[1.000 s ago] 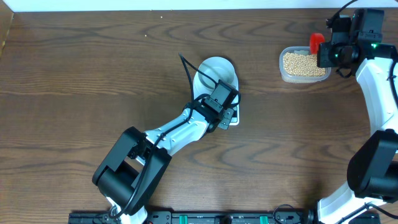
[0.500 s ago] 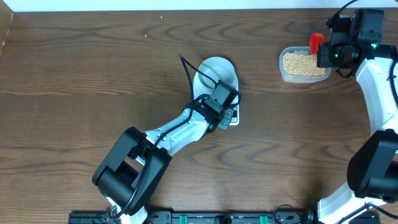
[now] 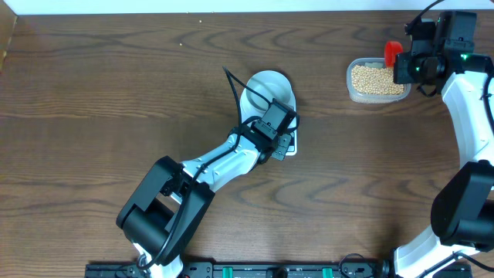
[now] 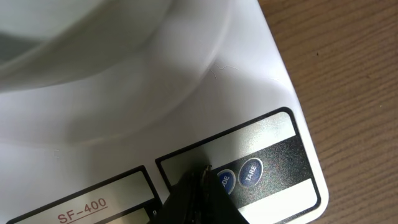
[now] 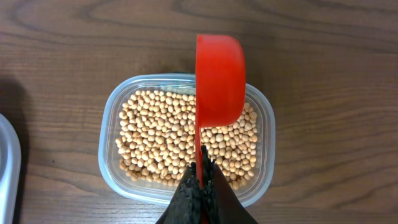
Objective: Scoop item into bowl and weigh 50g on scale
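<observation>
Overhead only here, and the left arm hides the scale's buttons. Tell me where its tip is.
Observer: The left gripper, shut, is at the left button of the scale, covering part of it.
Operator: Read me the other button.
Observer: TARE, uncovered.
Operator: Now report the right gripper.
Observer: The right gripper is shut on the thin handle of the scoop, whose cup is over the beans in the tub.

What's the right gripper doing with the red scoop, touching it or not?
Touching. The right wrist view shows the right gripper shut on the red scoop, clamping its thin handle.
</observation>
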